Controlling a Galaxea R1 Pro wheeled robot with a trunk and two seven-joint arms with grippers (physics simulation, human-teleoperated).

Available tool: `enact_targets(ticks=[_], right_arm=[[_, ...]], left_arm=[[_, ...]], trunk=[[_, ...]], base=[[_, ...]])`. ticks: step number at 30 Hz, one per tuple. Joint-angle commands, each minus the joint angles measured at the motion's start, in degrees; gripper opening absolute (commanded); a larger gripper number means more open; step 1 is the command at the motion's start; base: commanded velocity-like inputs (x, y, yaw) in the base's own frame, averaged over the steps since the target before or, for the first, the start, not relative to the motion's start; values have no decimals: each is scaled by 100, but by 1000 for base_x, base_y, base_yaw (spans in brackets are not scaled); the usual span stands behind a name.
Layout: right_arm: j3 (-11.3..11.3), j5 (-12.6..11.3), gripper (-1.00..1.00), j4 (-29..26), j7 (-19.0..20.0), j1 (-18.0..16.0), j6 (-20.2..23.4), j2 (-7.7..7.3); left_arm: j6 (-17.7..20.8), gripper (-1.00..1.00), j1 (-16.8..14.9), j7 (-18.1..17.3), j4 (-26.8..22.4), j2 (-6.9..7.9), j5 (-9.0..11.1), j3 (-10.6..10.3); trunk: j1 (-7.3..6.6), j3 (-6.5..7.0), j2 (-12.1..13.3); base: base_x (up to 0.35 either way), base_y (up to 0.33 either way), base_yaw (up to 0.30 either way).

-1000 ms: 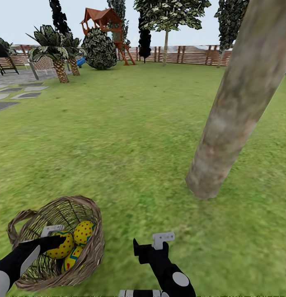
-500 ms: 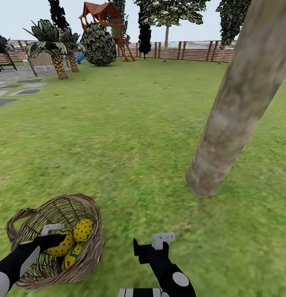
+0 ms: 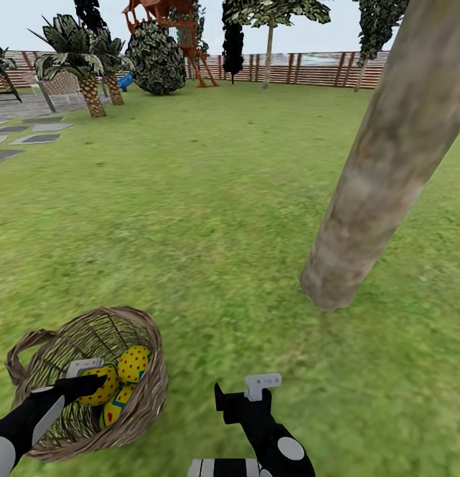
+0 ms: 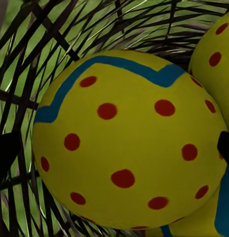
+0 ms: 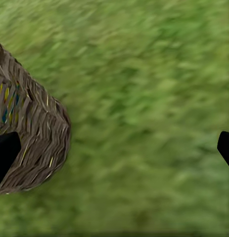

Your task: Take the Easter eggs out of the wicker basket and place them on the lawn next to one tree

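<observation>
1. Nothing on the grass is shifting between the earlier head frames and this one; the camera is tilting down, so the wicker basket (image 3: 91, 384), the tree (image 3: 382, 179) and the far fence are sliding up the picture. From the head, your left gripper (image 3: 89, 383) is reaching inside the basket against the nearest Easter egg (image 3: 101, 387), with two more eggs (image 3: 134, 363) packed beside it; all three are sitting well apart from the trunk.
2. At the left wrist, the egg (image 4: 126, 140) is sitting between widely parted jaws, their dark tips just showing at either edge (not gripping yet). Be centring on its widest part before you squeeze, and keep clear of the wicker.
3. At the right wrist, the right gripper (image 5: 114, 148) is hanging spread and empty over the lawn (image 5: 144, 98), the basket's wall (image 5: 35, 143) just beside one tip.
</observation>
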Motion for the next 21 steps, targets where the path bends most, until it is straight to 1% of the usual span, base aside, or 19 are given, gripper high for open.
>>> enact_targets(ticks=[1, 5, 9, 21], right_arm=[[8, -60, 100, -7, -56, -5, 16, -1], [6, -60, 100, -7, -56, -4, 16, -1], [10, -60, 100, -7, -56, -6, 16, -1], [11, -60, 100, -7, -57, -4, 16, -1]], left_arm=[[13, 100, -1, -2, -8, 6, 42, -25], [-81, 100, -1, -5, -8, 6, 42, -34], [-108, 100, -1, -10, -8, 3, 42, -37], [-117, 100, -3, -24, -8, -2, 34, -39]], trunk=[[-1, -4, -2], [-1, -4, -2], [9, -93, -7], [9, -93, -7]], base=[[0, 0, 0], [0, 0, 0], [0, 0, 0], [0, 0, 0]])
